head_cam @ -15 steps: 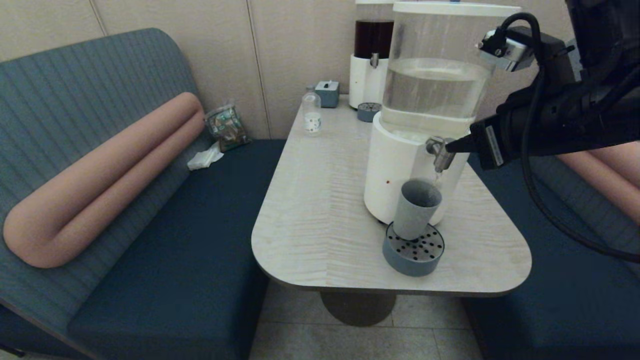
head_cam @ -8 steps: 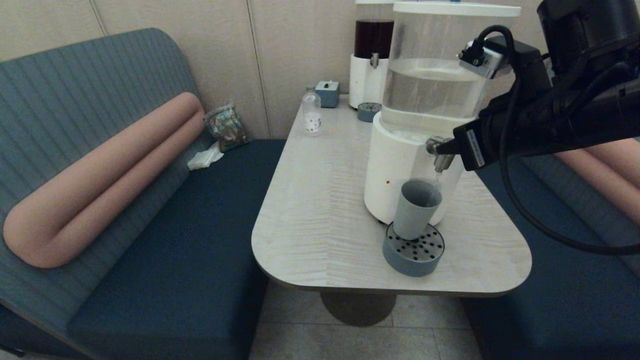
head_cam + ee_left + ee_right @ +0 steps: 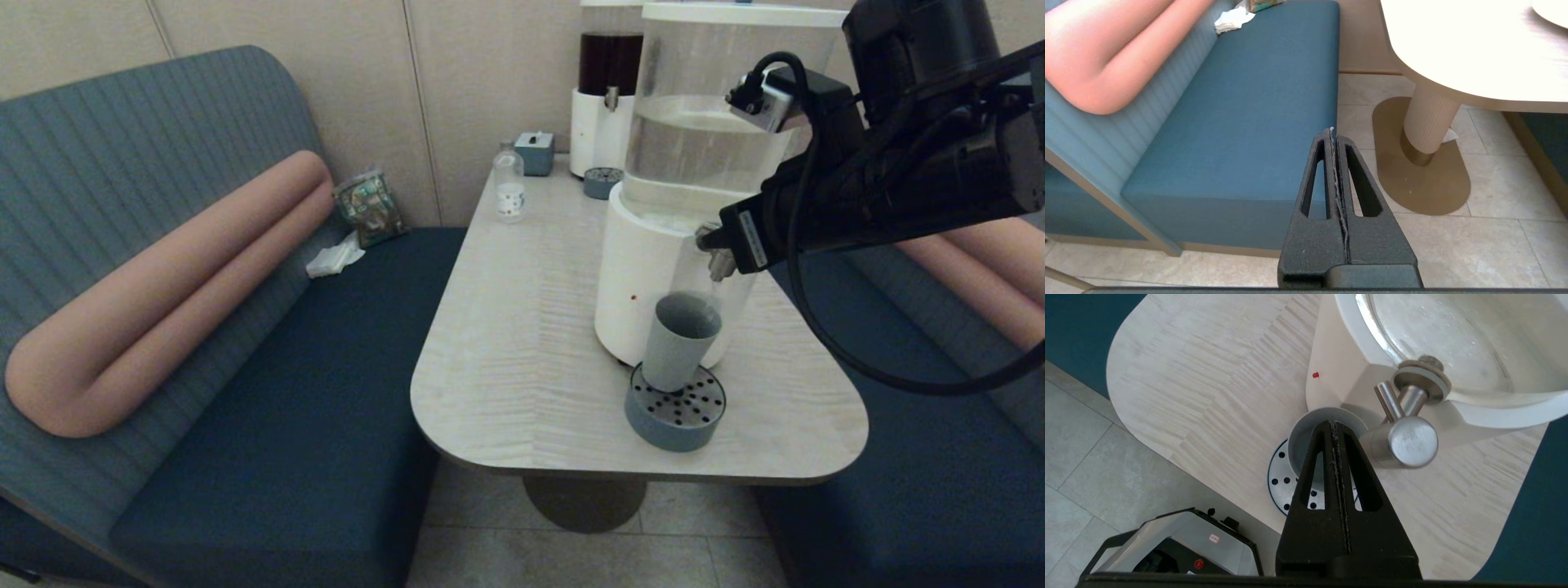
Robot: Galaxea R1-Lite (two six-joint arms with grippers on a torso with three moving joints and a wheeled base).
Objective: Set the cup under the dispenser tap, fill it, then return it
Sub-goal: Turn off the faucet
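The grey-blue cup stands upright on the round perforated tray, directly below the steel dispenser tap of the white-based dispenser with a clear tank. My right gripper is shut and empty, its tip against the top of the tap, above the cup. From the right wrist, the shut gripper hovers over the cup, beside the tap. My left gripper is shut and parked low over the bench edge and floor.
A dark-liquid dispenser, a small tray, a grey box and a clear bottle stand at the table's far end. Blue benches flank the table. The tray sits near the table's front edge.
My right arm has swung left and dipped slightly, its wrist now in front of the tank; the gripper tip stays at the tap. The cup has not moved.
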